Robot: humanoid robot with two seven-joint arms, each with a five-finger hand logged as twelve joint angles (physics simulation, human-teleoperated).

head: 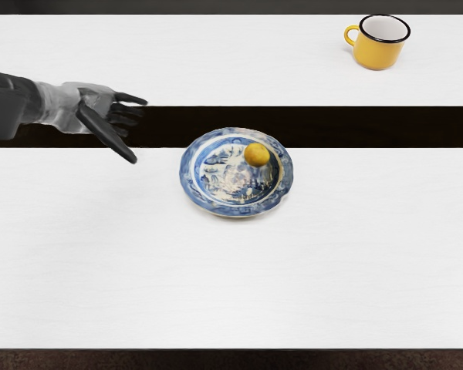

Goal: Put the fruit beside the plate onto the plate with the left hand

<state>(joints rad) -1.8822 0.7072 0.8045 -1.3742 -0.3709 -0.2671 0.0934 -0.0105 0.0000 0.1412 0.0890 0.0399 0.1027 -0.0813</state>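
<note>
Now | fruit [256, 154] inside plate [189, 171], upper right | left hand [100, 109] apart, fingers [108, 132] spread

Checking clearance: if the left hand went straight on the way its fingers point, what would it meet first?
Probably nothing: the open left hand points right along the dark gap, passing just behind the far rim of the plate. Depth is unclear, so it might graze that rim.

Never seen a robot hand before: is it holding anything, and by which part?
Nothing is held. The left hand, fingers spread, hangs left of the plate; the orange fruit lies on the plate, untouched.
</note>
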